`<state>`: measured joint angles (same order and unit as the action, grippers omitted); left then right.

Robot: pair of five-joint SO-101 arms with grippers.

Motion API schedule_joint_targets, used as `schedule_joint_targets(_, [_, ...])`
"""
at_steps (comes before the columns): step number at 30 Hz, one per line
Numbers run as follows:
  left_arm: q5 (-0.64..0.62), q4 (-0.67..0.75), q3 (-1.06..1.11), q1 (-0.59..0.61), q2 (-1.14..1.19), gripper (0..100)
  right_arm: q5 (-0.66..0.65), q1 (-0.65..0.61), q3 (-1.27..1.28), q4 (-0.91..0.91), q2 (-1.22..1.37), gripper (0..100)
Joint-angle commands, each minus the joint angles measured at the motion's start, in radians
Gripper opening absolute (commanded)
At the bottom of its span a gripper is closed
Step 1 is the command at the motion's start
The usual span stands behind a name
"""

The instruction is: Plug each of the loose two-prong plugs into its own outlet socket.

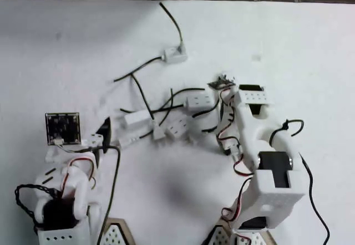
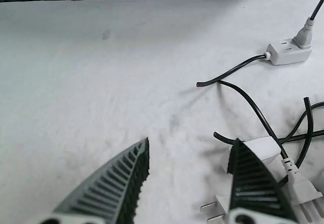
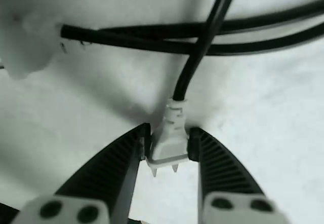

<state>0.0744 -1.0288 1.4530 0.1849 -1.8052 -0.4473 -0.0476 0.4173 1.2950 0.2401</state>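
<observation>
Over cable tangle mid-table: my right gripper (image 3: 169, 133) clamped on white two-prong plug with black cord (image 3: 168, 143). Left gripper (image 2: 191, 148) spread wide, empty. I'd square prongs to white plastic socket block (image 1: 201, 101), then push straight.

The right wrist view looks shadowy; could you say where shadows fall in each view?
Right wrist view: dark shadow on the table beside the plug. Left wrist view: faint shadows beside the black cords. High view: soft grey shadow beside the right arm.

The tool (image 3: 169, 145) clamps a white two-prong plug (image 3: 168, 138).
</observation>
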Motion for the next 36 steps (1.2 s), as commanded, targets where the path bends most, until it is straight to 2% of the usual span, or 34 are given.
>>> schedule_joint_targets(1, [-0.006, 0.021, -0.005, 0.008, -0.005, 26, -0.011, 0.008, -0.035, -0.013, 0.024, 6.7])
schedule_joint_targets(3, [-0.006, 0.021, -0.005, 0.008, -0.005, 26, -0.009, 0.008, -0.048, -0.007, 0.021, 0.9])
schedule_joint_targets(9, [-0.006, 0.021, -0.005, 0.007, -0.005, 26, -0.009, -0.016, -0.049, 0.090, -0.096, 1.9])
schedule_joint_targets(17, [-0.006, 0.021, -0.005, 0.005, -0.005, 26, 0.000, -0.151, -0.049, 0.150, -0.213, 1.9])
schedule_joint_targets(25, [-0.006, 0.021, -0.005, 0.005, -0.005, 26, 0.212, -0.318, -0.035, -0.018, -0.209, 1.9])
schedule_joint_targets(30, [-0.006, 0.021, -0.005, 0.005, -0.005, 26, 0.244, -0.377, 0.026, -0.139, -0.209, 2.9])
schedule_joint_targets(36, [-0.006, 0.020, -0.005, 0.005, -0.005, 26, 0.235, -0.378, 0.029, -0.145, -0.222, 15.9])
